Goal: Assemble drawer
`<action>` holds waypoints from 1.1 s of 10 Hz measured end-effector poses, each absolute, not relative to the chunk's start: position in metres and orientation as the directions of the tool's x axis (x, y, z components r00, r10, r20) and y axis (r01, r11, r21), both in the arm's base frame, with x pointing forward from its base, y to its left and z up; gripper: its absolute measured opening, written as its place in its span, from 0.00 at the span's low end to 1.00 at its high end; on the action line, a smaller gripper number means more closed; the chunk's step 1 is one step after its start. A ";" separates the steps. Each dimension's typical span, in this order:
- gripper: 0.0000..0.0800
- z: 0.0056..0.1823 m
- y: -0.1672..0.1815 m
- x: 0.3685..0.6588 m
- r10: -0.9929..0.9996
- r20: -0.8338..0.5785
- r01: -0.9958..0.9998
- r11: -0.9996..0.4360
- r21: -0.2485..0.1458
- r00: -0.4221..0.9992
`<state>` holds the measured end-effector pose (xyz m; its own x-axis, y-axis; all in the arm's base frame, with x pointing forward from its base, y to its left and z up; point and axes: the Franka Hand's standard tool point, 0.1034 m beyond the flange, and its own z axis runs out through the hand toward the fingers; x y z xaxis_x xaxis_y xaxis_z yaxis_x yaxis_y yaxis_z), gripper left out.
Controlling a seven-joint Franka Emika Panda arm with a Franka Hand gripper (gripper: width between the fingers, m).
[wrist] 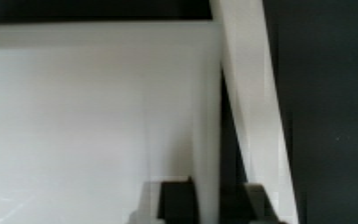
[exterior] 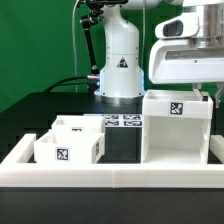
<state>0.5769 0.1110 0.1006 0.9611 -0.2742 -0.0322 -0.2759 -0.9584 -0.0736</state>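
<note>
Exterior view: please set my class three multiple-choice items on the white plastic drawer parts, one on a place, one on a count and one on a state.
1. Where does the large white hollow plastic casing stand?
A. the exterior view's left
B. the exterior view's right
C. on the robot's base

2. How many small white rectangular plastic trays lie on the black table?
A. one
B. two
C. four

3. The trays are:
A. inside the casing
B. stacked on the casing
C. outside it, on the table

Answers:
1 B, the casing fills the right side.
2 B, two trays show.
3 C, both rest apart from the casing, to its left.
</note>
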 end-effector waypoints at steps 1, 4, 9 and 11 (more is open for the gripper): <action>0.05 0.101 0.106 0.581 -0.309 -0.029 -0.310 -0.948 -0.076 0.951; 0.05 0.101 0.110 0.582 -0.458 -0.041 -0.460 -0.884 -0.081 0.888; 0.05 0.101 0.106 0.590 -0.720 -0.070 -0.723 -0.686 -0.077 0.691; 0.05 0.101 0.100 0.593 -0.767 -0.078 -0.771 -0.632 -0.082 0.637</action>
